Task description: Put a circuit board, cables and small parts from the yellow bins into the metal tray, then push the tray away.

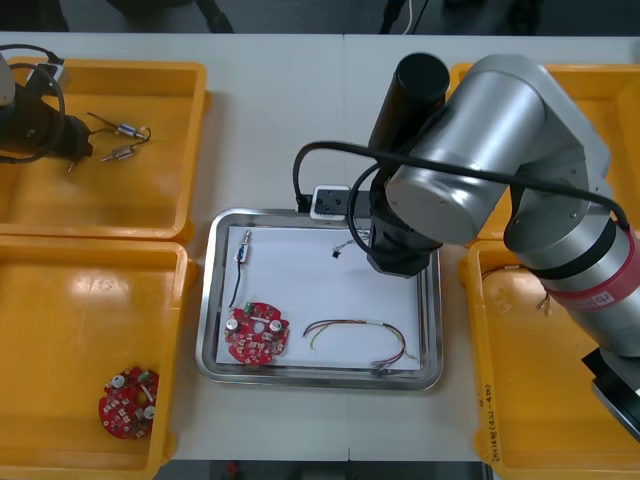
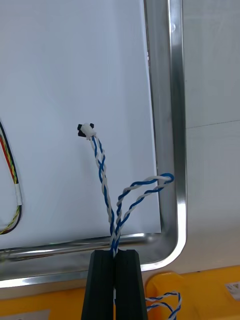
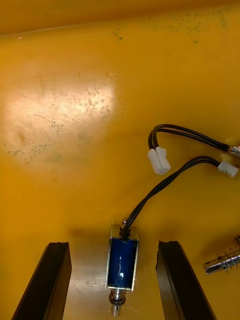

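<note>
Metal tray point(image 1: 205, 335), white inside, sits at the middle of the tabletop point(image 1: 270, 120) between the yellow bins point(image 1: 100, 205). On its white floor lie a round red circuit board point(image 1: 257, 334) at the near-left corner, a small metal part point(image 1: 243, 250) with a thin black lead at the far-left, and a red and yellow cable point(image 1: 360, 336) along the near-right. The right arm point(image 1: 500, 160) reaches over the tray's far-right corner. Its right end effector point(image 2: 115, 254) is clenched on the twisted blue and white cable point(image 2: 102, 172). From the fingers the cable runs out over the tray's rim and the white floor, where its black and white connector point(image 2: 86, 130) hangs in the air. One loop of it hangs above the rim. The left end effector point(image 3: 114, 247) is down in the far-left bin, released, with its fingers point(image 3: 52, 280) standing on either side of a blue-bodied metal part point(image 3: 122, 261), apart from it. That part's black cable point(image 3: 165, 182) leads away to a white plug. A second circuit board point(image 1: 128, 403) lies in the near-left bin.
</note>
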You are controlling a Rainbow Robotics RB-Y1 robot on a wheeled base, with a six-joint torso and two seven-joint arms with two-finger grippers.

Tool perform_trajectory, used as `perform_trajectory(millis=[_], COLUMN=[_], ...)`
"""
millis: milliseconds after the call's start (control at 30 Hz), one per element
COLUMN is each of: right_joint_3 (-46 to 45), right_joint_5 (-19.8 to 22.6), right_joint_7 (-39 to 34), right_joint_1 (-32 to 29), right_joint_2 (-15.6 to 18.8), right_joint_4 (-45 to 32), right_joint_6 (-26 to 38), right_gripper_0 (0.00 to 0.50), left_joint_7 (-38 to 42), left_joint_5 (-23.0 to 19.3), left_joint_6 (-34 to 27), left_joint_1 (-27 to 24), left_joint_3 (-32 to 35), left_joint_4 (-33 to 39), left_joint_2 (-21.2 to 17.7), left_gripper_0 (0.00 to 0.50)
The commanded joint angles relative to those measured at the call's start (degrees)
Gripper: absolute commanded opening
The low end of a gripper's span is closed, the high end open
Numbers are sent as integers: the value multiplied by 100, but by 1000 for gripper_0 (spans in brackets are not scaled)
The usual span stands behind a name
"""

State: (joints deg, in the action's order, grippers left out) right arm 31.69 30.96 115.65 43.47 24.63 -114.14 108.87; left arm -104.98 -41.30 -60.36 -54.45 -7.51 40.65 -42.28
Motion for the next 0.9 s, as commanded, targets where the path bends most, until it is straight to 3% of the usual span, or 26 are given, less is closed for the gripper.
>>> perform_trajectory(millis=[33, 167, 367, 633, 900], right_joint_3=[444, 716, 734, 734, 734], right_joint_5=[-512, -837, -995, -1109, -1145], right_joint_7=[90, 90, 98, 98, 98], right_joint_1=[-401, -551, -559, -568, -568], right_joint_2=[-117, -134, -336, -565, -556], right_joint_4=[-152, -47, 226, 692, 946], right_joint_6=[-401, -727, -779, -1105, -1280], right_gripper_0=[0, 0, 0, 0, 0], left_joint_7=[-471, -506, -603, -708, -778], left_joint_5=[-80, -168, -282, -300, -256], left_joint_6=[86, 174, 270, 297, 288], left_joint_1=[-145, -57, 14, 110, 189], left_joint_3=[-128, -128, -128, -128, -128], left_joint_4=[48, 48, 48, 48, 48], left_joint_2=[89, 97, 89, 89, 89], left_gripper_0=[500, 500, 500, 500, 500])
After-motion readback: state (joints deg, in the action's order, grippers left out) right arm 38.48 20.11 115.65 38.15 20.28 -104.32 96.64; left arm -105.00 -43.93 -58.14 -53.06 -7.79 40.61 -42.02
